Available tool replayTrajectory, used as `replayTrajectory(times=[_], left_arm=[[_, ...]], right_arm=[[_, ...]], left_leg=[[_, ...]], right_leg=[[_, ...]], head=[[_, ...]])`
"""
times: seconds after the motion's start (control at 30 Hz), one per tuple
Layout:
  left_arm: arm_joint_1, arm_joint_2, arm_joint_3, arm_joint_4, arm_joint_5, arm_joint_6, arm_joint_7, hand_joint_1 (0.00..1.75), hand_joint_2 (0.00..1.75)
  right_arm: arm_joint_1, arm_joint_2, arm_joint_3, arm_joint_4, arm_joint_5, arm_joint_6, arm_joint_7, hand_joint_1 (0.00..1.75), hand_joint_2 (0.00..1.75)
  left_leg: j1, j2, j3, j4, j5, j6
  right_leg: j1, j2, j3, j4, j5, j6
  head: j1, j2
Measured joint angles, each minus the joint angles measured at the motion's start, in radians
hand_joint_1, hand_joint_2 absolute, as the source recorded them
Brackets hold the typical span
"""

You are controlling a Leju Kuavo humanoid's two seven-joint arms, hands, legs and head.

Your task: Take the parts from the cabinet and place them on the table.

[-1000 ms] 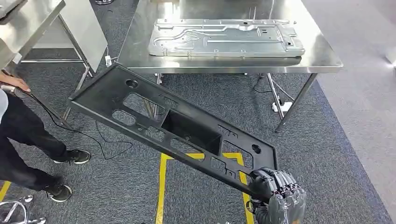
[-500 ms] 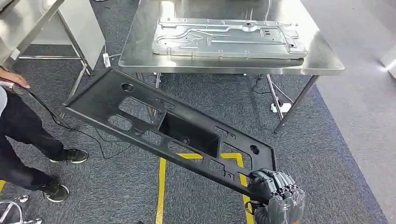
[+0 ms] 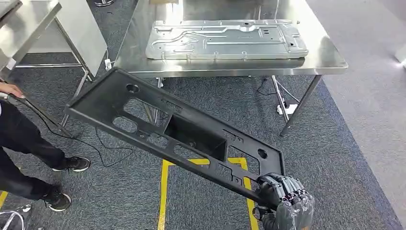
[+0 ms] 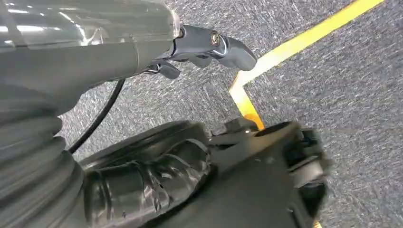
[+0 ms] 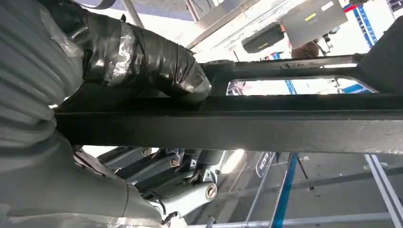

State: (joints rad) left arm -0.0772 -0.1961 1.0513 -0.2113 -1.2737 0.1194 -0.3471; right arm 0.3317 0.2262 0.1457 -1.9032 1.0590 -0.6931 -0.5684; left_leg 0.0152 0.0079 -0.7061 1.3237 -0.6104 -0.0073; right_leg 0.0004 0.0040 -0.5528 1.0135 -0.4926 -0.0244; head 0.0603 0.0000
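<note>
Swung slightly as the view shifted, the black panel point(image 3: 172, 132) hangs over the floor below the tabletop point(image 3: 330, 57) near edge, right robot hand point(image 3: 282, 191) clamped on its corner; next, lift it beside the metal plate point(image 3: 225, 38)

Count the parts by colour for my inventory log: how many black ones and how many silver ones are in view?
Black panel, held at one end by the right hand: 1
Silver metal plate, lying on the steel table: 1
Total: 2 parts
</note>
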Motion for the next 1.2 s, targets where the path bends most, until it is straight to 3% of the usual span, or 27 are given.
replayTrajectory(times=[0.03, 0.1, 0.13, 0.17, 0.23, 0.27, 0.3, 0.33, 0.37, 0.43, 0.47, 0.5, 0.53, 0.6, 0.63, 0.67, 0.77, 0.83, 0.87, 0.93, 0.97, 1.0, 1.03, 1.1, 1.13, 1.2], left_arm=[[0.000, 0.000, 0.000, 0.000, 0.000, 0.000, 0.000, 0.00, 1.75], [0.000, 0.000, 0.000, 0.000, -0.001, 0.000, 0.000, 0.00, 1.75], [0.000, 0.002, 0.000, 0.000, -0.002, 0.000, 0.001, 0.00, 1.75], [-0.001, 0.002, 0.000, 0.000, -0.002, 0.000, 0.001, 0.00, 1.75], [-0.002, 0.002, 0.000, 0.000, -0.006, 0.000, 0.001, 0.00, 1.75], [0.000, 0.002, 0.000, 0.000, -0.006, 0.000, 0.002, 0.00, 1.75], [0.000, 0.001, 0.000, 0.000, -0.006, 0.000, 0.002, 0.00, 1.75], [-0.001, 0.002, 0.000, 0.000, -0.006, 0.000, 0.002, 0.00, 1.75], [-0.001, 0.002, 0.000, 0.000, -0.007, 0.000, 0.002, 0.00, 1.75], [-0.003, 0.001, 0.000, 0.000, -0.008, -0.001, 0.002, 0.00, 1.75], [-0.003, 0.001, 0.000, 0.000, -0.008, -0.001, 0.002, 0.00, 1.75], [-0.002, 0.001, 0.000, 0.000, -0.009, -0.001, 0.002, 0.00, 1.75], [-0.002, 0.001, 0.000, 0.000, -0.010, -0.001, 0.002, 0.00, 1.75], [-0.001, 0.001, 0.000, 0.000, -0.010, -0.001, 0.002, 0.00, 1.75], [-0.001, 0.001, 0.000, 0.000, -0.010, -0.001, 0.002, 0.00, 1.75], [-0.004, 0.000, 0.000, 0.000, -0.010, -0.001, 0.002, 0.00, 1.75], [-0.006, 0.001, 0.000, 0.000, -0.011, -0.001, 0.003, 0.00, 1.75], [-0.008, 0.001, 0.000, 0.000, -0.015, -0.001, 0.003, 0.00, 1.75], [-0.009, 0.001, 0.000, 0.000, -0.015, -0.002, 0.003, 0.00, 1.75], [-0.008, 0.001, 0.000, 0.000, -0.014, -0.003, 0.003, 0.00, 1.75], [-0.007, 0.001, 0.000, 0.000, -0.014, -0.003, 0.003, 0.00, 1.75], [-0.004, 0.001, 0.000, 0.000, -0.014, -0.003, 0.003, 0.00, 1.75], [-0.003, 0.001, 0.000, 0.000, -0.013, -0.003, 0.003, 0.00, 1.75], [-0.003, 0.001, 0.000, 0.000, -0.013, -0.004, 0.003, 0.00, 1.75], [-0.003, 0.002, 0.000, 0.000, -0.013, -0.004, 0.003, 0.00, 1.75], [-0.006, 0.003, 0.000, 0.000, -0.013, -0.004, 0.003, 0.00, 1.75]], right_arm=[[0.000, 0.000, 0.000, 0.000, 0.000, 0.000, 0.000, 1.75, 1.75], [0.000, 0.000, 0.000, 0.000, 0.000, 0.000, 0.000, 1.75, 1.75], [0.000, 0.000, 0.000, 0.000, 0.000, 0.000, 0.000, 1.75, 1.75], [-0.001, 0.000, 0.000, 0.000, 0.000, 0.000, 0.000, 1.75, 1.75], [-0.001, 0.000, 0.000, 0.000, 0.001, 0.000, 0.000, 1.75, 1.75], [-0.001, 0.000, 0.000, 0.000, 0.000, 0.000, -0.001, 1.75, 1.75], [0.000, 0.000, 0.000, -0.002, 0.000, 0.000, -0.004, 1.75, 1.75], [0.000, 0.000, 0.000, -0.004, -0.002, 0.000, -0.006, 1.75, 1.75], [-0.002, 0.000, -0.001, -0.006, -0.005, 0.000, -0.008, 1.75, 1.75], [-0.001, 0.000, -0.002, -0.008, -0.015, 0.000, -0.019, 1.75, 1.75], [-0.002, 0.000, -0.003, -0.008, -0.018, 0.000, -0.024, 1.75, 1.75], [-0.002, 0.000, -0.008, -0.009, -0.016, 0.000, -0.031, 1.75, 1.75], [-0.001, 0.002, -0.014, -0.011, -0.011, 0.000, -0.037, 1.75, 1.75], [-0.003, 0.006, -0.018, -0.018, -0.004, 0.000, -0.050, 1.75, 1.75], [-0.004, 0.007, -0.019, -0.021, 0.001, 0.000, -0.056, 1.75, 1.75], [-0.005, 0.008, -0.020, -0.023, 0.010, 0.000, -0.063, 1.75, 1.75], [-0.004, 0.017, -0.023, -0.029, 0.034, 0.000, -0.081, 1.75, 1.75], [-0.004, 0.017, -0.023, -0.031, 0.054, 0.000, -0.081, 1.75, 1.75], [-0.006, 0.017, -0.021, -0.032, 0.064, 0.000, -0.073, 1.75, 1.75], [-0.006, 0.014, -0.010, -0.031, 0.074, 0.000, -0.040, 1.75, 1.75], [-0.007, 0.010, -0.004, -0.030, 0.074, 0.000, -0.027, 1.75, 1.75], [-0.007, 0.004, 0.001, -0.027, 0.074, 0.000, -0.017, 1.75, 1.75], [-0.007, -0.006, 0.008, -0.023, 0.070, 0.000, -0.006, 1.75, 1.75], [-0.008, -0.011, 0.011, -0.021, 0.059, 0.000, -0.004, 1.75, 1.75], [-0.009, -0.013, 0.012, -0.021, 0.051, 0.000, -0.004, 1.75, 1.75], [-0.013, -0.015, 0.013, -0.020, 0.039, 0.000, -0.006, 1.75, 1.75]], left_leg=[[0.000, 0.000, 0.018, -0.049, 0.041, 0.003], [-0.003, -0.001, 0.095, -0.225, 0.144, 0.017], [-0.006, -0.003, 0.119, -0.265, 0.137, 0.025], [-0.010, -0.003, 0.124, -0.288, 0.133, 0.024], [-0.014, -0.003, 0.122, -0.283, 0.133, 0.027], [-0.013, -0.003, 0.124, -0.289, 0.134, 0.032], [0.000, -0.003, 0.134, -0.303, 0.139, 0.040], [-0.001, -0.003, 0.143, -0.311, 0.138, 0.044], [-0.001, -0.002, 0.146, -0.313, 0.137, 0.048], [-0.001, -0.001, 0.149, -0.312, 0.132, 0.051], [-0.001, -0.001, 0.151, -0.311, 0.129, 0.050], [-0.001, -0.001, 0.155, -0.311, 0.125, 0.049], [0.000, -0.002, 0.162, -0.310, 0.120, 0.046], [0.003, -0.003, 0.178, -0.309, 0.109, 0.039], [0.003, -0.003, 0.182, -0.309, 0.103, 0.033], [-0.003, -0.004, 0.181, -0.305, 0.098, 0.025], [-0.003, -0.002, 0.184, -0.315, 0.098, 0.009], [0.001, -0.002, 0.186, -0.295, 0.080, -0.002], [0.001, -0.003, 0.163, -0.245, 0.054, -0.002], [0.001, -0.003, 0.071, -0.078, -0.013, -0.003], [0.001, -0.003, 0.032, -0.015, -0.030, -0.003], [0.001, -0.003, 0.010, 0.011, -0.024, -0.002], [0.001, -0.003, 0.010, -0.010, 0.007, 0.000], [-0.001, -0.004, 0.070, -0.169, 0.119, 0.012], [-0.006, -0.004, 0.101, -0.254, 0.161, 0.023], [-0.012, -0.002, 0.119, -0.286, 0.141, 0.029]], right_leg=[[0.002, 0.002, 0.004, 0.002, -0.004, 0.000], [0.005, 0.004, 0.019, 0.007, -0.017, 0.003], [0.006, 0.004, 0.019, 0.009, -0.023, 0.007], [0.011, 0.006, 0.016, 0.016, -0.028, 0.015], [0.005, 0.004, 0.016, 0.010, -0.026, 0.023], [0.005, 0.004, 0.019, 0.008, -0.028, 0.027], [0.009, 0.003, 0.021, 0.009, -0.035, 0.033], [0.007, 0.001, 0.016, 0.036, -0.051, 0.039], [0.003, 0.001, -0.014, 0.093, -0.081, 0.044], [-0.006, 0.001, -0.103, 0.251, -0.142, 0.053], [-0.009, 0.001, -0.139, 0.303, -0.151, 0.056], [-0.013, 0.001, -0.154, 0.313, -0.135, 0.059], [-0.017, 0.000, -0.142, 0.269, -0.089, 0.061], [-0.021, -0.002, -0.070, 0.105, 0.016, 0.060], [-0.021, -0.005, -0.046, 0.038, 0.033, 0.059], [-0.010, -0.004, -0.036, 0.023, 0.020, 0.055], [-0.007, 0.001, -0.039, 0.024, 0.014, 0.038], [-0.015, 0.000, -0.022, 0.009, 0.014, 0.022], [-0.014, -0.002, -0.017, 0.007, 0.011, 0.014], [-0.008, -0.004, -0.011, 0.007, 0.004, 0.004], [-0.004, -0.004, -0.009, 0.008, 0.001, 0.000], [-0.002, -0.003, -0.005, 0.009, -0.002, -0.002], [0.001, 0.000, 0.001, 0.009, -0.007, -0.002], [0.007, 0.004, 0.020, 0.010, -0.019, 0.000], [0.007, 0.004, 0.026, 0.009, -0.025, 0.001], [0.010, 0.004, 0.020, 0.015, -0.032, 0.014]], head=[[0.000, 0.000], [0.000, 0.000], [0.001, 0.000], [0.000, 0.000], [0.000, 0.000], [0.000, 0.000], [-0.001, 0.000], [0.004, 0.000], [0.005, 0.000], [0.004, 0.000], [0.005, 0.000], [0.005, 0.000], [0.005, 0.000], [0.005, 0.000], [0.005, 0.000], [0.006, 0.000], [0.003, 0.000], [0.003, 0.000], [0.000, 0.000], [0.000, 0.000], [0.000, 0.000], [0.000, 0.000], [0.000, 0.000], [0.000, 0.000], [0.001, 0.000], [0.000, 0.000]])
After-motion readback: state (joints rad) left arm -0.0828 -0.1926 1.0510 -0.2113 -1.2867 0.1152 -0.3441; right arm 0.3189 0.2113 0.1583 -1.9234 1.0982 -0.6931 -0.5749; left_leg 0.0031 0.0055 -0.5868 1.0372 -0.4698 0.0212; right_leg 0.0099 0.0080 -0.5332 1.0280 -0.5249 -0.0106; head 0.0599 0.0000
